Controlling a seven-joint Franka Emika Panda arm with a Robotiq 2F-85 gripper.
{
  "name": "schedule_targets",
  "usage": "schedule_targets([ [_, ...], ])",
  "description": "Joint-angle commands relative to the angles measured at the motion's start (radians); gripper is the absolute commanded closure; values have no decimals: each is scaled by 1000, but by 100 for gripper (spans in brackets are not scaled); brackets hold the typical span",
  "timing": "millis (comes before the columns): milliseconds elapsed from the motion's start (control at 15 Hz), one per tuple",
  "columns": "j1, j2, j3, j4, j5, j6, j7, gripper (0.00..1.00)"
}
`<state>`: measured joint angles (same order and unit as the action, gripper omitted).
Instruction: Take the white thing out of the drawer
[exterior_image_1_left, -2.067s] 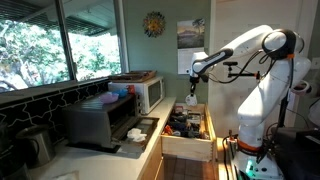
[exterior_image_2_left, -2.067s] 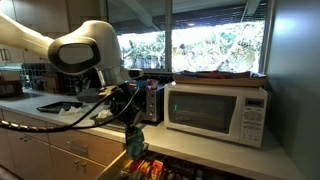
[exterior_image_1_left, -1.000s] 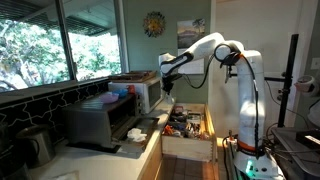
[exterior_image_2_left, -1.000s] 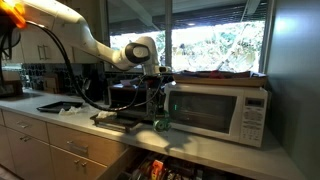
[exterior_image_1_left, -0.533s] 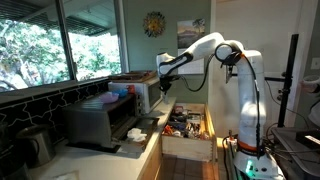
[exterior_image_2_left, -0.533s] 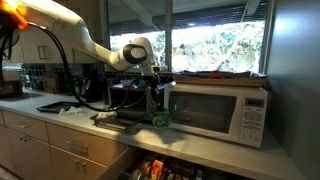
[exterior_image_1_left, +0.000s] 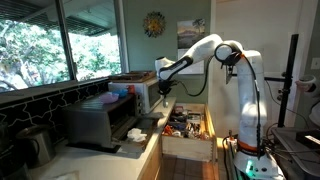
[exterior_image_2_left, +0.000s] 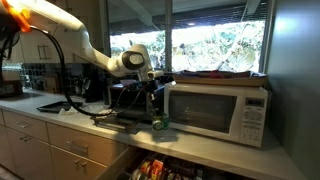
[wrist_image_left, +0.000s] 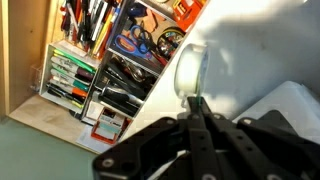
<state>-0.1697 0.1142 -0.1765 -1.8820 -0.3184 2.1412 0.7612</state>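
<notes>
- white thing (wrist_image_left: 190, 68): rounded, cup-like, pale rim; it is out of the drawer (wrist_image_left: 22, 60), over the counter (exterior_image_2_left: 205, 146) edge by the microwave (exterior_image_2_left: 215, 110).
- gripper (wrist_image_left: 196, 102) jaws pressed almost together, pinching its edge.
- wooden-sided drawer open, packed with pens and tools.

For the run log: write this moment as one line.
arm: over counter by microwave | fingers: shut on white thing | drawer: open

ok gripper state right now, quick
gripper: shut on the white thing, apparently pinching its edge
</notes>
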Motion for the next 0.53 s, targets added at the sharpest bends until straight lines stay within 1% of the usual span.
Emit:
schedule_targets([
  [0, 10, 1, -10, 3, 2, -2, -3, 99],
  [200, 10, 14, -12, 10, -3, 10, 14, 100],
  [467, 9, 54, -18, 7, -2, 81, 57, 100],
])
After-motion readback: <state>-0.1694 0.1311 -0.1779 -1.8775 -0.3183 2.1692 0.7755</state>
